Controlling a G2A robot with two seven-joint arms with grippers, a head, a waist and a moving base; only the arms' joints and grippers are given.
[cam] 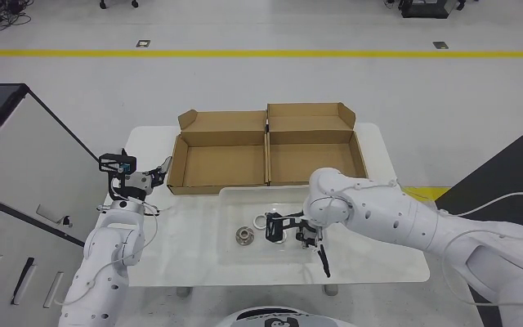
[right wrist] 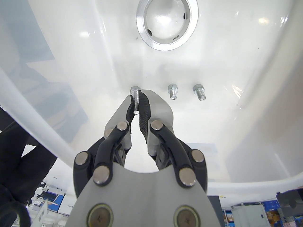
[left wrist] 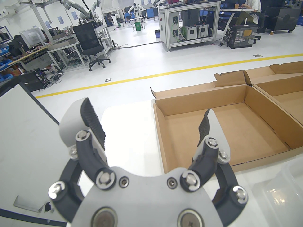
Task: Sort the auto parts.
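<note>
The right gripper [right wrist: 138,103] is located inside the clear tray [cam: 237,203] at the front of the table [cam: 188,237]. Its jaws are pressed together on the threaded shank of a long bolt [right wrist: 135,99], and the bolt head protrudes beyond the tips. Whether the head rests on the tray floor or is just off it cannot be told. Two short bolts [right wrist: 172,91] [right wrist: 199,92] are noted lying side by side just beside the held one, apart from it and from each other. An aluminium ring [right wrist: 165,45] lies farther along the tray floor, and a flanged metal part [cam: 243,235] is also recorded in the tray. The left gripper [left wrist: 146,107] is held over the left end of the table, just beside the left cardboard box [cam: 216,163], with jaws spread wide and nothing between them. That box and the adjoining right cardboard box [cam: 315,159] are seen with bare floors (so no part is judged sorted yet). The step in hand is judged to be the pick of a first bolt. The next move calls for a straight lift clear of the tray wall, a carry to one of the boxes behind the tray, and a release low over its floor. Which box is meant for bolts cannot be determined. As the grip is taken on threads alone, a slip or swing of the bolt is to be guarded against.
</note>
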